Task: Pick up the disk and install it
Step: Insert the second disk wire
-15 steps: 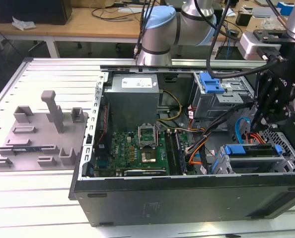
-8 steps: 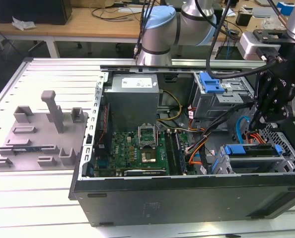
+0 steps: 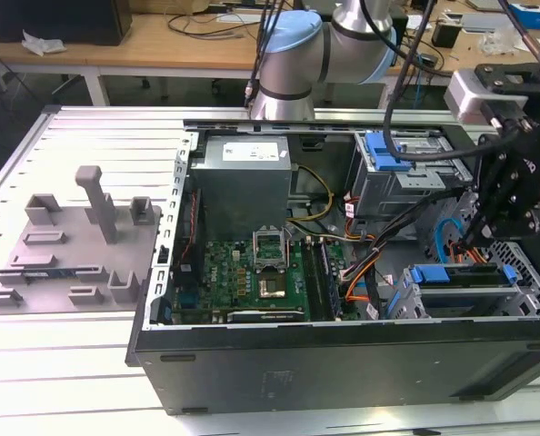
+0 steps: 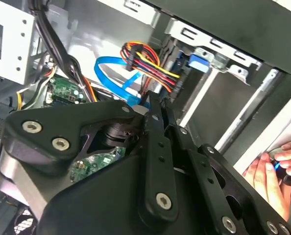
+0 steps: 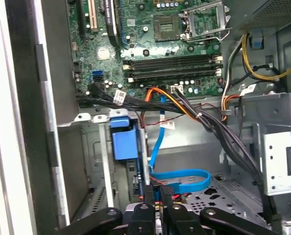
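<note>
The disk sits in the lower drive cage (image 3: 525,304) at the case's front corner, at the exterior view's right. Its blue carrier bracket (image 3: 445,273) shows along the cage's top, and the bracket's blue end (image 5: 123,139) faces out of the slot in the first wrist view. The silver body is hidden inside the cage. My black gripper (image 3: 477,238) hangs inside the case just above that cage. Its two thin fingers (image 5: 149,198) stand pressed close together with something thin between them, over a blue data cable (image 5: 182,178). The gripper (image 4: 154,106) points into the case.
A second grey cage (image 3: 406,182) with a fixed blue latch (image 3: 385,151) stands behind. Bundled black, orange and yellow cables (image 5: 204,120) cross between motherboard (image 3: 252,272) and cages. A person's hand (image 4: 275,169) rests outside the case wall. A grey fixture plate (image 3: 70,245) lies at the exterior view's left.
</note>
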Controlling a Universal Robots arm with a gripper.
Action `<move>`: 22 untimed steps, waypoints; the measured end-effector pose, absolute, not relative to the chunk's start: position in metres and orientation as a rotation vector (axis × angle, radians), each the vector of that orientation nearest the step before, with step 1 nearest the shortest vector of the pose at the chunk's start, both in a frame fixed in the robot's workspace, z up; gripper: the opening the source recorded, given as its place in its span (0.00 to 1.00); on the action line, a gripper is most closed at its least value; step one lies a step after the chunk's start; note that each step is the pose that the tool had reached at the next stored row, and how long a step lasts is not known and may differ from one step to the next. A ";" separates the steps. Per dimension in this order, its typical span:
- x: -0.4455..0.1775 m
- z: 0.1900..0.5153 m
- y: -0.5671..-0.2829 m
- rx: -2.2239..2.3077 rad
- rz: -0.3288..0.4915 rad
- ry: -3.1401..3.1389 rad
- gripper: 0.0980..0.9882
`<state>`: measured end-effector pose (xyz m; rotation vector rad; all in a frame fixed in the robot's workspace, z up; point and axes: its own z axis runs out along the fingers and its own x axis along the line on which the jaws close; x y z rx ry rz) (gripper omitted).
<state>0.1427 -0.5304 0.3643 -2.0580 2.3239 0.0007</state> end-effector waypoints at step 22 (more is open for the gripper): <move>0.143 0.363 -0.550 -2.050 0.048 2.294 0.07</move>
